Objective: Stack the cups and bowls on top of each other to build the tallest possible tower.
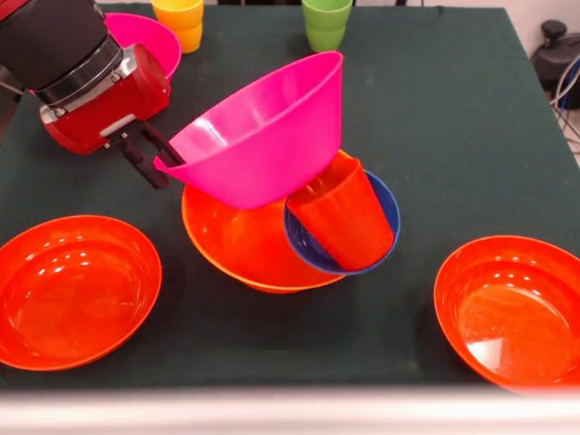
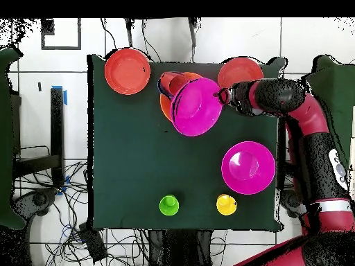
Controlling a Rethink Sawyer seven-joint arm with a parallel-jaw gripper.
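Gripper (image 1: 156, 156) fingers pinched the rim of the pink bowl (image 1: 263, 136), which hung tilted, mouth toward the arm. Landmark: the large orange bowl (image 1: 237, 243). The pink bowl sat directly above it, leaning on the orange cup (image 1: 343, 217) tipped in the small blue bowl (image 1: 384, 210) at the landmark's edge. Judgement: levelling the pink bowl was required before release.

I see a dark green table (image 1: 453, 118). On it sit two shallow red-orange bowls (image 1: 77, 290) at its near corners, a large orange bowl (image 1: 240, 249) mid-table, and along the far edge a pink bowl (image 1: 149, 41), yellow cup (image 1: 179, 23) and green cup (image 1: 326, 23).
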